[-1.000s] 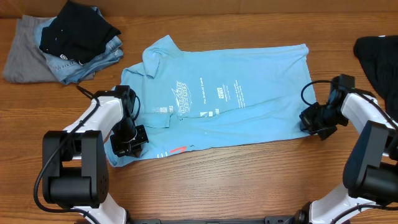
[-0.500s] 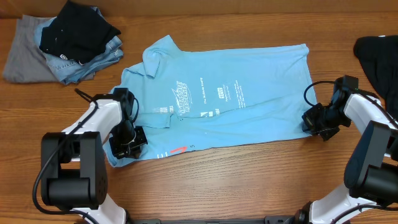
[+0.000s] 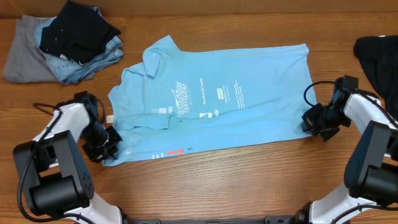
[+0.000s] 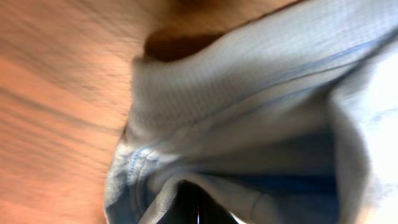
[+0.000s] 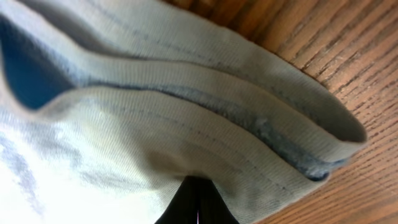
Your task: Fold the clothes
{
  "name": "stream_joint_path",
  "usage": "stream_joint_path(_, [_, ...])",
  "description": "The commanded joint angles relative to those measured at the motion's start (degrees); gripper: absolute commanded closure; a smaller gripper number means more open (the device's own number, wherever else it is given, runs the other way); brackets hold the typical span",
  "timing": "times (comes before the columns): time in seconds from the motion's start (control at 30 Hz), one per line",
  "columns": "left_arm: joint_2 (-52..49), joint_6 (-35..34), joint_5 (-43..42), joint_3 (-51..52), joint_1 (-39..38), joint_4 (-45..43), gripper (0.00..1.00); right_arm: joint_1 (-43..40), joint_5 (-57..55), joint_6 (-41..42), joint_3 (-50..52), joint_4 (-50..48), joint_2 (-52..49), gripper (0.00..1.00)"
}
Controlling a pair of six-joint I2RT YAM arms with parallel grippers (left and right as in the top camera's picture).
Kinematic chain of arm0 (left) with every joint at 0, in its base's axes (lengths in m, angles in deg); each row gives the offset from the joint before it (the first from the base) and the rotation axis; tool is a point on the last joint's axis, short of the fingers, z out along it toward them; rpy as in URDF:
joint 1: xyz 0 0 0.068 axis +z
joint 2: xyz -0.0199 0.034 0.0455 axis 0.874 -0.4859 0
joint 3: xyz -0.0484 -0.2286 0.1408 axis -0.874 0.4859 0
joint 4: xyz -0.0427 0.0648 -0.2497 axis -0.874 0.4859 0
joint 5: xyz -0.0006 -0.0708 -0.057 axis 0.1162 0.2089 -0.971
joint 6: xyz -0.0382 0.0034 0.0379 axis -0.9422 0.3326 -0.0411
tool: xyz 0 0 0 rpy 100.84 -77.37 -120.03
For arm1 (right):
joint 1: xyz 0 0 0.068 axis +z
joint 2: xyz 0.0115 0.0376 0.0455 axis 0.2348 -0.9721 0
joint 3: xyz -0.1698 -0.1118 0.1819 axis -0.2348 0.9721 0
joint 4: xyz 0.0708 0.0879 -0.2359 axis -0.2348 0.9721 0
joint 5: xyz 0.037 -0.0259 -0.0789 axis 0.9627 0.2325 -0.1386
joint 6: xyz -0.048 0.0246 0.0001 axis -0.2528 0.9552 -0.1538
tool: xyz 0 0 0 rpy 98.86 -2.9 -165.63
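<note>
Grip first: the left gripper [image 3: 103, 145] is pinching the near left corner of the T-shirt [image 3: 217, 102]. In the left wrist view the fabric bunches and funnels down into the dark gap between the jaws. The right gripper [image 3: 313, 120] is pressed together on the near right corner at the hem, and its wrist view shows the shut jaws on top of the cloth, with doubled hem layers beyond them.

Outward from both grips, the shirt lies spread across the middle of the table [image 3: 249, 186], white print facing up, collar end to the left and hem to the right. A sliver of red lettering [image 3: 177, 151] peeks out along the near edge.

By the look of it, one fold has been made: the shirt is folded in half lengthwise, with only its two near corners taken up. Any further fold is yet to come.

The fingertips themselves are buried in cloth in the left wrist view, but show on top of it in the right. The left wrist view is blurred, so how much fabric is caught there is probably only a small tuck. Well apart, a pile of other clothes [image 3: 68, 43] sits at the far left, and a black garment [image 3: 379, 53] is cut off at the right edge.
</note>
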Motion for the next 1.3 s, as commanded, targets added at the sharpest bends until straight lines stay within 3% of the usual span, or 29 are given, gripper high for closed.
stream_joint_path(0.0, [0.3, -1.3, 4.7, -1.2, 3.3, 2.3, 0.96, -0.6, -2.3, 1.4, 0.0, 0.9, -0.8, 0.96])
stream_joint_path(0.3, [5.6, -3.6, 4.1, -15.3, 3.1, 14.9, 0.96, -0.7, -3.8, 3.0, -4.1, 6.2, 3.7, 0.96])
stream_joint_path(0.47, [11.8, -1.4, -0.5, -18.2, -2.2, 14.4, 0.96, -0.6, -2.9, 2.9, -4.6, 5.6, 8.8, 0.96])
stream_joint_path(0.57, [12.4, -0.7, -1.4, -18.1, -7.6, 13.0, 0.96, -0.6, 0.5, 1.0, -4.6, 3.1, 9.8, 0.84])
stream_joint_path(0.7, [10.0, -0.9, -1.4, -15.8, -15.0, 10.8, 0.96, 0.3, 2.7, -0.5, -4.5, 2.2, 9.3, 0.81])
stream_joint_path(0.8, [5.9, -1.7, -1.6, -13.6, -19.8, 8.3, 0.96, 2.3, 2.7, -0.5, -4.0, 2.0, 8.4, 0.95])
stream_joint_path(0.9, [0.3, -2.1, -1.8, -12.4, -22.8, 6.6, 0.96, 4.3, 1.7, 0.3, -3.1, 2.0, 7.5, 0.96])
stream_joint_path(1.27, [-12.3, -2.1, -1.1, -12.4, -23.4, 5.5, 0.96, 4.3, -2.3, 3.2, -0.6, -0.1, 2.7, 0.96])
